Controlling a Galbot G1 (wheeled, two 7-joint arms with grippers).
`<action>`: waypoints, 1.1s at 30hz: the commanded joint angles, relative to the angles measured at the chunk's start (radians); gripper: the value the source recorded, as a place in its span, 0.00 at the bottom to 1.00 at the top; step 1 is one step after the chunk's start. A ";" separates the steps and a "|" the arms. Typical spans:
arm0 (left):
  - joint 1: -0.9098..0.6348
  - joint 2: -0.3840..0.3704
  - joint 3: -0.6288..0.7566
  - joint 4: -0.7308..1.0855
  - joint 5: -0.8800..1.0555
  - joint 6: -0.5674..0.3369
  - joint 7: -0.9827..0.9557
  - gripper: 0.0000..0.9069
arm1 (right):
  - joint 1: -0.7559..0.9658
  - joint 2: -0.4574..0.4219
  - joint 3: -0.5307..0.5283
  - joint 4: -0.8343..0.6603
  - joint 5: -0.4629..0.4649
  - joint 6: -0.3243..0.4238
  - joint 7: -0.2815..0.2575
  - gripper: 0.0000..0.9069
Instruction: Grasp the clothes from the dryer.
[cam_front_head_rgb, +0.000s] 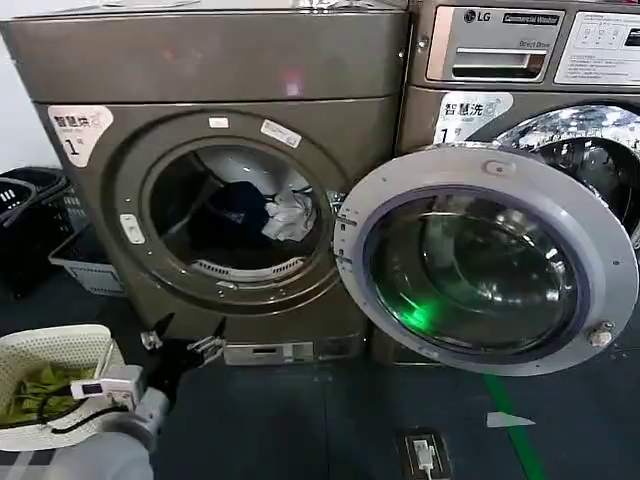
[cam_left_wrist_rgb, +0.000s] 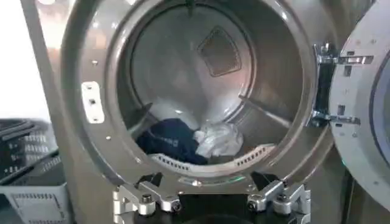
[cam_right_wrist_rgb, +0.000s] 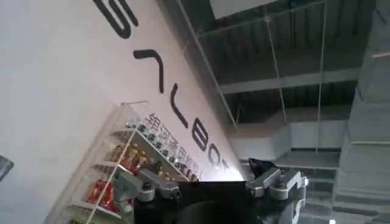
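Observation:
The bronze-brown dryer (cam_front_head_rgb: 210, 70) stands at the left with its round door (cam_front_head_rgb: 490, 260) swung open to the right. Inside the drum lie the clothes, a dark navy garment (cam_front_head_rgb: 238, 215) with a white-grey one (cam_front_head_rgb: 290, 215) beside it. In the left wrist view the navy piece (cam_left_wrist_rgb: 170, 139) and the white piece (cam_left_wrist_rgb: 218, 139) rest on the drum floor behind the porthole ring (cam_left_wrist_rgb: 91, 103). My left gripper (cam_front_head_rgb: 190, 328) (cam_left_wrist_rgb: 207, 181) is open, low in front of the porthole and clear of the clothes. My right gripper (cam_right_wrist_rgb: 206, 165) is open and empty, pointing up at a wall and ceiling.
A white basket (cam_front_head_rgb: 60, 345) holding olive-green cloth sits at the lower left. Dark and grey baskets (cam_front_head_rgb: 40, 215) stand left of the dryer. The LG machine (cam_front_head_rgb: 500, 45) is on the right behind the open door. Green tape (cam_front_head_rgb: 515, 430) and a floor socket (cam_front_head_rgb: 425, 455) mark the floor.

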 joint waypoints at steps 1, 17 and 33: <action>0.000 0.002 0.003 -0.002 0.001 -0.001 0.001 1.00 | -0.001 0.000 0.004 0.001 0.007 0.001 -0.001 1.00; 0.005 0.004 0.006 -0.009 0.001 -0.002 0.001 1.00 | -0.006 0.002 0.006 0.005 0.011 0.006 0.000 1.00; -0.003 0.001 0.010 -0.002 0.005 -0.003 0.003 1.00 | -0.005 0.003 0.007 0.004 0.013 0.014 -0.003 1.00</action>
